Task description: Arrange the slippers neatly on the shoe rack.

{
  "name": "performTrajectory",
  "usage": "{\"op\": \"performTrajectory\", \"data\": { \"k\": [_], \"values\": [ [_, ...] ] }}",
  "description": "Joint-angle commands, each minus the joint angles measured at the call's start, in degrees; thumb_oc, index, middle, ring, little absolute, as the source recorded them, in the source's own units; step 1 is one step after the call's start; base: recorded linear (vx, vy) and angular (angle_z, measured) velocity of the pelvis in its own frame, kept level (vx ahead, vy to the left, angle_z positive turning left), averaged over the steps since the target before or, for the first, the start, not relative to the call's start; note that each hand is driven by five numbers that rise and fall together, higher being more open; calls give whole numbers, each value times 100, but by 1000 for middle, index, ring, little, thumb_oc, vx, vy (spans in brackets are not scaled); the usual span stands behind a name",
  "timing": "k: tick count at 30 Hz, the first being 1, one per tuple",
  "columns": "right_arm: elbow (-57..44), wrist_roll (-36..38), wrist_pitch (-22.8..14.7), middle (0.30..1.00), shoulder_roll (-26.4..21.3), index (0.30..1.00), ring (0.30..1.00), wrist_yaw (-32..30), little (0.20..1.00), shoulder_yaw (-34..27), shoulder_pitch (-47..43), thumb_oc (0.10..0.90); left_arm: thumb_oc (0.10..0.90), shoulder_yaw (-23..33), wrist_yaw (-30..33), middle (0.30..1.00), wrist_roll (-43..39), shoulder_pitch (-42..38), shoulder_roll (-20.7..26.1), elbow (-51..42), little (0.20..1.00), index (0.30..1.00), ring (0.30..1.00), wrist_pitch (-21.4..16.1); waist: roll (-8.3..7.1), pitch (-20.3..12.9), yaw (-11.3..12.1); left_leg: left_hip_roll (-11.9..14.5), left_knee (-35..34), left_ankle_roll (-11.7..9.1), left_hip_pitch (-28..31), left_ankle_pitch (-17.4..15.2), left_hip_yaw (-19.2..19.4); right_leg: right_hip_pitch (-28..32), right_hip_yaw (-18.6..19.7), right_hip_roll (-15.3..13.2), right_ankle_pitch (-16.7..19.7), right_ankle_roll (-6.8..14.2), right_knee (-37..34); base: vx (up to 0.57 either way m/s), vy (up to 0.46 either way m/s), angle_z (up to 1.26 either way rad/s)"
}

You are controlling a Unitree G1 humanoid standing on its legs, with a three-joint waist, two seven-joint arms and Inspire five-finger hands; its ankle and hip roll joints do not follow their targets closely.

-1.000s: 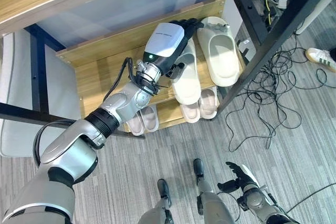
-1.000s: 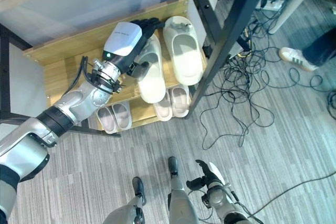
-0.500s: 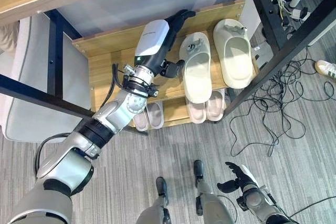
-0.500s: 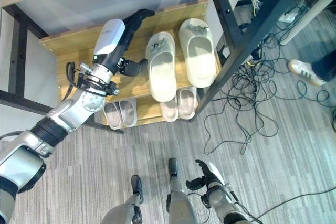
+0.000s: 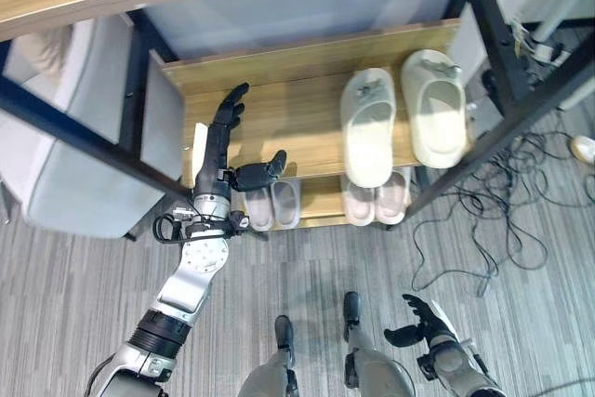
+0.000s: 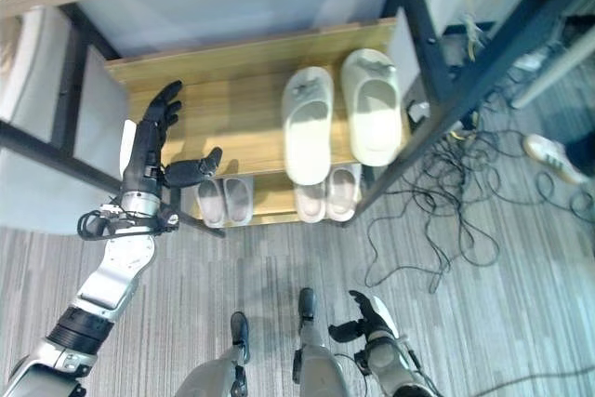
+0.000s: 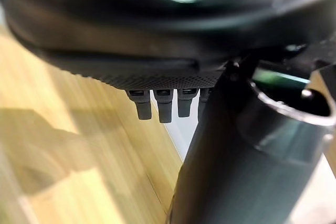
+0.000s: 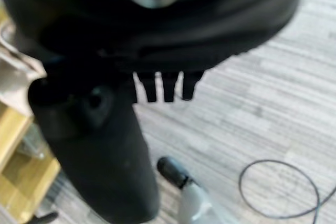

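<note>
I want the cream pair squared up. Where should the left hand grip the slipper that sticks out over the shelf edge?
Probably by the heel end of the left cream slipper, which overhangs the top shelf toward the robot. Come from the front, where that end is free; the other slipper crowds its right side. The left hand is open, apart.

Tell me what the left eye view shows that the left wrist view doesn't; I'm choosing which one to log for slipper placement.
Left eye view alone: two cream slippers side by side on the top shelf, two smaller pairs on the shelf below, and the right hand low over the floor. Left wrist view alone: nothing extra, just a close look along the fingers. Both: the open, empty left hand over bare shelf wood.
</note>
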Motion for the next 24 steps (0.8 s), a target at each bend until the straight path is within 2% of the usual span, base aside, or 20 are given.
{"op": "performTrajectory", "data": {
  "k": [1, 13, 18, 24],
  "values": [
    [-53, -18, -76, 900, 19, 900, 900, -198, 900, -32, 281, 800, 800, 143, -133, 900, -253, -349, -280, -527, 900, 900, 900, -695, -68, -565, -27, 71, -46, -335, -473, 344, 4, -175, -108, -337, -522, 686, 411, -9, -13, 10],
    [-69, -5, -32, 900, 53, 900, 900, -290, 900, 15, 257, 800, 800, -236, -393, 900, -629, -150, -539, -194, 900, 900, 900, -555, -103, -591, 1, 93, -46, -325, -428, 355, -28, -120, -182, -328, -553, 646, 434, -3, -6, 4],
    [-71, -6, 5, 900, 37, 900, 900, -301, 900, 53, 203, 800, 800, -448, -493, 900, -724, -184, -591, 44, 900, 900, 900, -479, -80, -572, -1, 74, -46, -320, -421, 383, -48, -151, -174, -325, -575, 634, 505, -7, -2, 0],
    [-65, 60, 39, 900, -21, 900, 900, -325, 900, 104, 75, 800, 800, -785, -604, 900, -940, -246, -775, 431, 900, 900, 900, -436, 3, -388, -19, 56, -46, -307, -508, 442, -24, -377, -128, -335, -613, 595, 715, -56, -6, -1]
  ]
}}
